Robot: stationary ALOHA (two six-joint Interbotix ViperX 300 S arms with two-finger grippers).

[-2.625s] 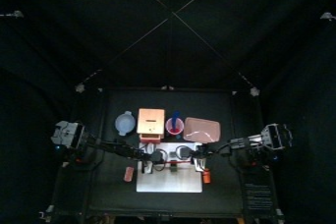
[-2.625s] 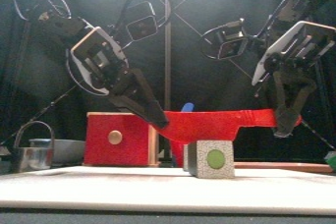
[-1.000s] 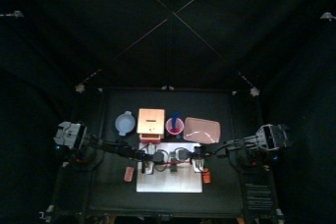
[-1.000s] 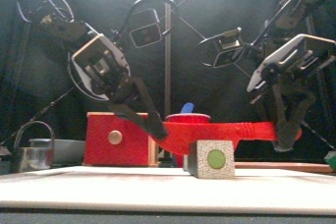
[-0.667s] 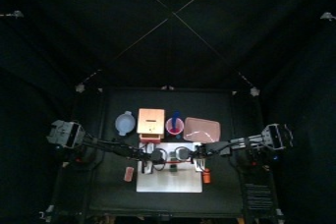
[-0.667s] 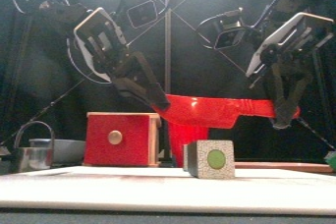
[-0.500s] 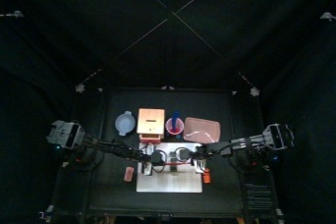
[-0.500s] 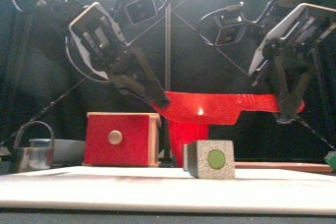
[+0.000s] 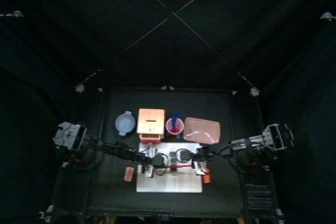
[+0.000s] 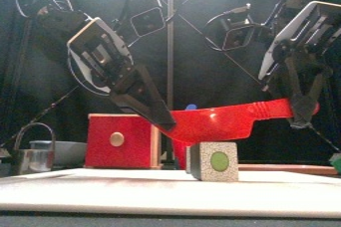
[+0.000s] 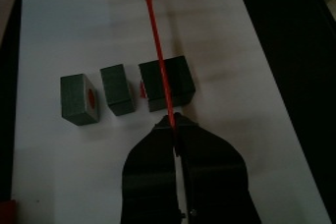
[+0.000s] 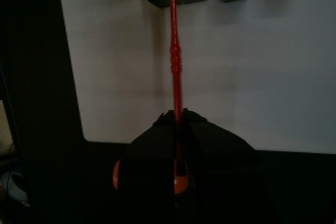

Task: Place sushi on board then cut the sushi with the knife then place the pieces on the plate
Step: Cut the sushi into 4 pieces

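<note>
Item: knife (image 10: 220,121), red, carried over the board (image 11: 269,81), one end in each hand.

Risk, as I judge it: the knife hangs tilted, its left end lower. Pressed down so, it may skid off the sushi (image 11: 168,84) or shove a block sideways instead of parting it. An uneven pull between the arms could twist it loose.

Left hand (image 10: 163,119): pinched tight on the blade end.

Right hand (image 10: 304,112): clamped on the handle.

Sushi: three blocks in a row on the board, knife above the largest.

Plate (image 9: 202,128): behind the board, and I make out no pieces on it.
</note>
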